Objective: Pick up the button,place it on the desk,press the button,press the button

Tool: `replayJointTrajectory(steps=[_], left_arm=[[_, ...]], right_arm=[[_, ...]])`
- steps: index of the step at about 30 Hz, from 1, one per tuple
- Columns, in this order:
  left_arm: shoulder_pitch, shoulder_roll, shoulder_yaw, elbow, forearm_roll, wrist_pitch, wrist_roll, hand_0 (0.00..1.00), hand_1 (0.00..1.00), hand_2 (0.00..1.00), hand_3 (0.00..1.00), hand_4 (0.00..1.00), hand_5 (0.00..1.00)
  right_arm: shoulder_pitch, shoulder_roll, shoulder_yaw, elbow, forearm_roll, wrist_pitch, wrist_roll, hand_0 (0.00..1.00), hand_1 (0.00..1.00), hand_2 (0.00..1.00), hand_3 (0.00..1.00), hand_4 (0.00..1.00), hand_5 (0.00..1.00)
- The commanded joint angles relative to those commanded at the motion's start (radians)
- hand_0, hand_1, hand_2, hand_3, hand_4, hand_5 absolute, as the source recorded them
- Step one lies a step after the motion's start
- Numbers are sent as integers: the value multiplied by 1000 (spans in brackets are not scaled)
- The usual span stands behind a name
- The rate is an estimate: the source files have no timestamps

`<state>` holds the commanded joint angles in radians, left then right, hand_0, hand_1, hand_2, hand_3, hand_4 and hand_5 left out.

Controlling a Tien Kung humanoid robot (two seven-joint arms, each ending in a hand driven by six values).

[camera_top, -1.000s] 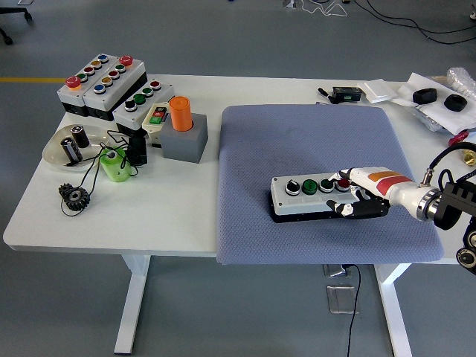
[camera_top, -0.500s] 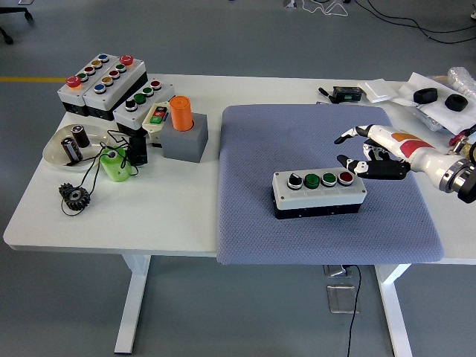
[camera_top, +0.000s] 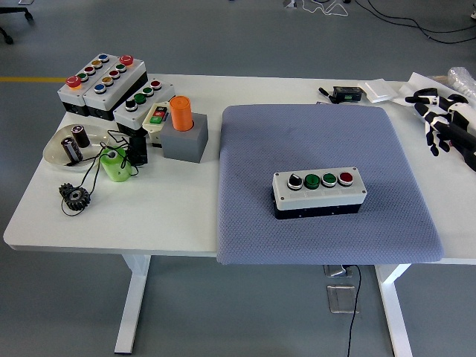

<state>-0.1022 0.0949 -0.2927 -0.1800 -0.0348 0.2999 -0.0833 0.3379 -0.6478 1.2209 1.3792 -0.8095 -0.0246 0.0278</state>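
Button box on mat: rigid, light I judge, best gripped across its long sides; my right hand hovers spread, empty.

Only the right hand shows, at the picture's three o'clock edge. Its fingers are spread and loosely bent, black with white segments, pointing toward nine o'clock and slightly down, and they hold nothing. The wrist and arm run off the frame. No left arm appears.
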Motion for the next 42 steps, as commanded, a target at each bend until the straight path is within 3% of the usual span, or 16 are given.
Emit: replayJointTrajectory(steps=[1,6,7,19,29,42], left_arm=[[1,0,0,0,1,0,0,673,727,732,545,393,998],[3,0,9,0,-2,-1,-1,673,727,732,545,393,998],[4,0,10,0,-4,-1,-1,673,727,732,546,394,998],[4,-2,28,0,-26,-3,-5,671,727,733,546,392,998],[-5,0,63,0,-72,-6,-18,671,727,733,545,388,998],[-11,3,80,0,-90,-8,-24,671,725,732,545,386,998]], right_arm=[[-17,4,30,-9,45,-18,3,490,501,555,841,644,654],[-85,39,157,-64,260,-42,15,490,501,555,841,644,654],[-99,45,176,-75,299,-41,16,803,759,825,846,642,649],[-143,69,226,-144,771,-31,13,821,777,829,825,640,654],[-132,75,227,-146,768,-5,-10,831,783,826,804,629,660],[-117,78,216,-149,765,-10,-19,836,782,823,812,613,655]])
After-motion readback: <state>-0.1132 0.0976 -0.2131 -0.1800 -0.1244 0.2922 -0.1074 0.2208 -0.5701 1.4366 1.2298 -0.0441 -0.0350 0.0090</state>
